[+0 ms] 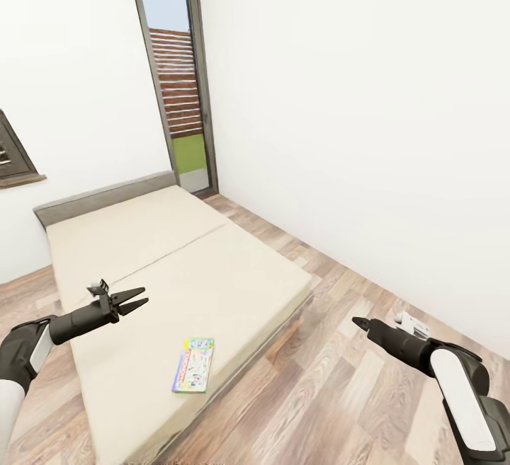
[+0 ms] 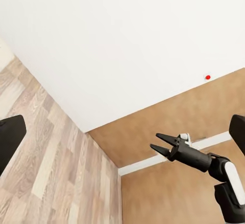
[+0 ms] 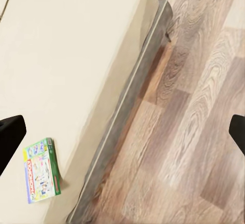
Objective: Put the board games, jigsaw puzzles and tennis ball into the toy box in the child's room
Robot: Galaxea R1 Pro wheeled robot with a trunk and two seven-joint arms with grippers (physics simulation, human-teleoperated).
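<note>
My left gripper (image 1: 139, 301) hangs over the bed (image 1: 212, 260) with its jaws spread and nothing between them. My right gripper (image 1: 360, 323) is out over the wooden floor (image 1: 340, 394) beside the bed, also parted and empty. One board game (image 1: 193, 365) lies flat on the mattress near the bed's floor-side edge, between my two grippers.

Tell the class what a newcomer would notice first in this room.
The wide beige bed spreads across the wooden floor, with a single bright board game lying flat near its nearer edge. Both grippers, left and right, hover empty with jaws open. A tall glass door stands beyond the bed.
</note>
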